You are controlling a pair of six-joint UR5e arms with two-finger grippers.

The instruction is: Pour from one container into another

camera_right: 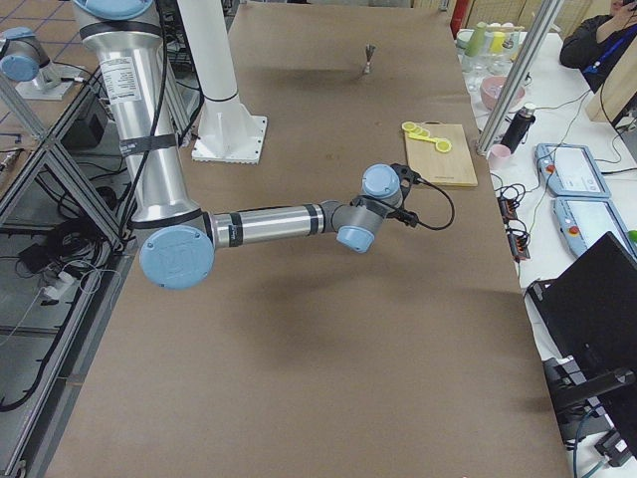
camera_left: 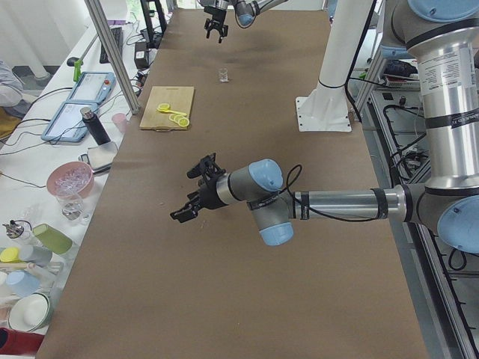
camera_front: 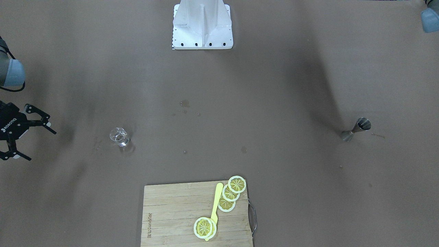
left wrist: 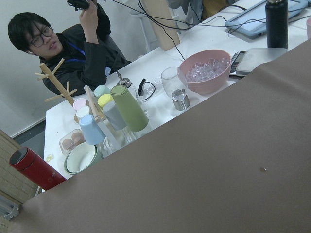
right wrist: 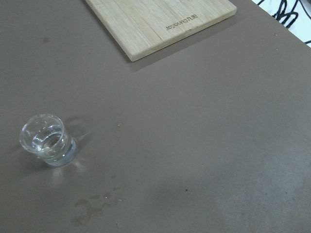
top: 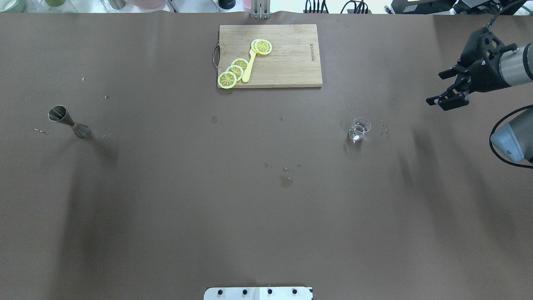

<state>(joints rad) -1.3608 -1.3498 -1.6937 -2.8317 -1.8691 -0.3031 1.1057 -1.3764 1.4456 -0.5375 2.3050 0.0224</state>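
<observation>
In the overhead view the metal jigger (top: pixel 68 121) stood upright near the 9 o'clock edge of the brown table (top: pixel 166 208), wide mouth up, on the left arm's side. The left gripper (camera_left: pixel 196 198) showed only in the side view from the robot's left, hanging above the table's near end. Its fingers were spread wide. Toward 12 o'clock lay the cutting board (top: pixel 287 62) with its lemon slices (top: pixel 227 79), well apart from both vessels. Farther right, at about 3 o'clock from the table's middle, the small glass (top: pixel 359 129) stood upright and seemed to hold a little clear liquid. The jigger lay at 9 o'clock from it, most of the table's width away. At the far right the right gripper (top: pixel 435 88) hovered with its fingers spread wide, holding nothing. The glass lay at about 8 o'clock from it, near but clearly apart, with only table surface between. The right wrist view agreed: the glass sat at 8 o'clock in that picture, not between the fingers. The next move probably turned on that relation. The right arm was by far the nearer to the glass, so it would likely have to descend toward 8 o'clock and straddle the round wall, since the glass's axis ran straight up.
</observation>
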